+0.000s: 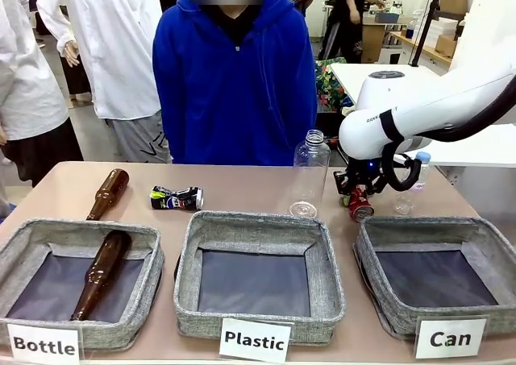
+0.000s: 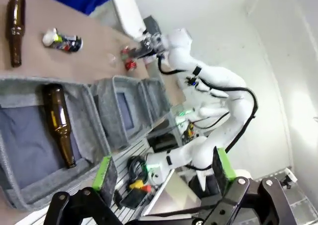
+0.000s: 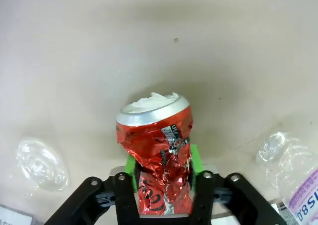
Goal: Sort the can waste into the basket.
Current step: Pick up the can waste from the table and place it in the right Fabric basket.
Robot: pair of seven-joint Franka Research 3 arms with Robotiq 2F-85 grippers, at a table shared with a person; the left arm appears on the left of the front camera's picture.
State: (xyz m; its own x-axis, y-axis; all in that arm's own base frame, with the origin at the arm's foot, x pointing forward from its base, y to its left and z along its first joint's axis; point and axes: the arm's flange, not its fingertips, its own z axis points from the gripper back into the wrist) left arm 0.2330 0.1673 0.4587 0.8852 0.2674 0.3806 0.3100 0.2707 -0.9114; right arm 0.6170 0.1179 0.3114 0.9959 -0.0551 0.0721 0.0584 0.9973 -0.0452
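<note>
The crushed red metal drink can with white marks [image 3: 156, 150] sits clamped between the green pads of the right gripper [image 3: 162, 165], jaws closed on its lower body and the silver top pointing away. It is low over the table, just beyond the far rim of the grey fabric basket [image 1: 427, 228] whose white card [image 1: 450, 338] reads "Can". Whether it rests on the table I cannot tell.

It is probably light, thin-walled and easily dented further; the creased middle, where the pads already sit, looks like the firmest place to hold it. Its crumpled white print is unreadable.

The second can, black with green and white marks [image 1: 176, 197], lies on its side well to the left, and would likely suit a grip across its body.

The left gripper [image 2: 164, 170] stands wide open and holds nothing.

The neighbouring grey baskets carry cards reading "Plastic" [image 1: 255, 340] and "Bottle" [image 1: 44, 345]; the white right arm [image 1: 419, 111] shows the letters "RANK".
</note>
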